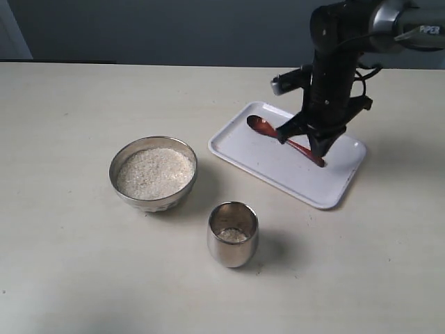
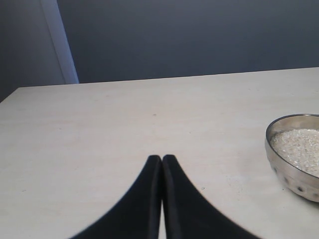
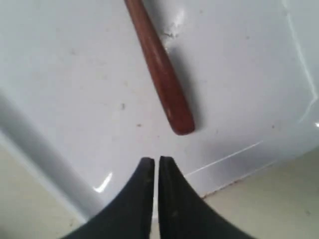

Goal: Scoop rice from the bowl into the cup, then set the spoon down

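**Spoon on the tray, nothing gripped**

In the right wrist view the right gripper is seen closed. Its two black fingers are set together with only a thin slit between them, and nothing is held. The end of the spoon's handle is shown lying flat on the tray, apart from the fingertips. The scoop is cut off at the edge of that picture.

The whole layout is given only by the exterior view. There the scoop is seen toward the tray's far left corner, and the handle runs toward the tray's near right side. The middle of the handle is covered by the right gripper, which is held low over the tray. Whether wood and fingers touch cannot be told from that view alone.

The bowl is seen on the table to the left of the tray, well apart from it, and is filled with rice. The cup is stood upright nearer the camera than the tray, off its near left edge. A little rice is made out at the cup's bottom, though the amount is blurred by reflections in the steel.

The left gripper is shown only by the left wrist view. Its fingers are pressed together and empty above the table. Only part of the bowl is caught at that picture's edge. The left gripper's place relative to the tray cannot be told.
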Controlling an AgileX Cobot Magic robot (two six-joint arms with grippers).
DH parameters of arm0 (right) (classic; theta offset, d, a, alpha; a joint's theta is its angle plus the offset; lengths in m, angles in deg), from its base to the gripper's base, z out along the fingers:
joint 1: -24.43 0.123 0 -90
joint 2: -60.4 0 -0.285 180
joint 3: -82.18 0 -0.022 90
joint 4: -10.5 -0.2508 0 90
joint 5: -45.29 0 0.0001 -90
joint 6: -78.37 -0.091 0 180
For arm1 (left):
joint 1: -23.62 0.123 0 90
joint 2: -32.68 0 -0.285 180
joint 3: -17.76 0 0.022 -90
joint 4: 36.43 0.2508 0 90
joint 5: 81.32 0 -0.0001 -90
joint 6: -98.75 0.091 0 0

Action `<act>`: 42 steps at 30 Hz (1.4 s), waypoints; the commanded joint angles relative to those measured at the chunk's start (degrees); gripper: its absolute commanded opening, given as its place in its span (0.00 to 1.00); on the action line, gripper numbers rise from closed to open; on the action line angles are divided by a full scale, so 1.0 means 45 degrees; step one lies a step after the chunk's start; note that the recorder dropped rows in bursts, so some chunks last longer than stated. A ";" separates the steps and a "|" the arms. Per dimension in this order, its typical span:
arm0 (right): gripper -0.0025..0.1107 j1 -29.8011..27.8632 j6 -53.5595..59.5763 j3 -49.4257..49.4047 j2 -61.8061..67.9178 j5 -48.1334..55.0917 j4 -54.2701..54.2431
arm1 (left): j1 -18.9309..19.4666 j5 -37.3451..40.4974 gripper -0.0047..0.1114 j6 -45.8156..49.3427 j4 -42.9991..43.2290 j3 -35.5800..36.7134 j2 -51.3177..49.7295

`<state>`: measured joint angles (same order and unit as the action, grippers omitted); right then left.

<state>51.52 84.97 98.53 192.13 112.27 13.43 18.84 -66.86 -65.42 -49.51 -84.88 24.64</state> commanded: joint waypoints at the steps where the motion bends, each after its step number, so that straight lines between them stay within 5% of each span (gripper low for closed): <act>1: 0.01 -0.0064 0.0036 0.0101 -0.2090 -0.1453 -0.1146 | -0.0050 -0.0174 0.04 -0.0060 0.0056 -0.0031 0.0055; 10: 0.01 0.0340 0.0036 -0.1845 -0.6264 -0.3461 -0.1658 | 0.0844 -0.0174 0.04 -0.0060 0.0056 -0.0031 0.0055; 19: 0.01 0.0340 -0.1577 -0.9554 -1.1937 -0.9121 -0.2279 | 0.1346 -0.0174 0.04 -0.0060 0.0056 -0.0031 0.0055; 24: 0.01 0.0340 -0.1627 -1.2205 -1.4308 -0.9881 -0.2301 | 0.1319 -0.0174 0.04 -0.0060 0.0056 -0.0031 0.0055; 42: 0.01 0.0370 -0.1627 -1.2982 -1.5485 -0.8705 -0.2356 | 0.1319 -0.0174 0.04 -0.0060 0.0056 -0.0031 0.0055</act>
<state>53.03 77.61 40.36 122.86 73.31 2.89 24.70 -66.86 -65.42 -49.51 -84.88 24.64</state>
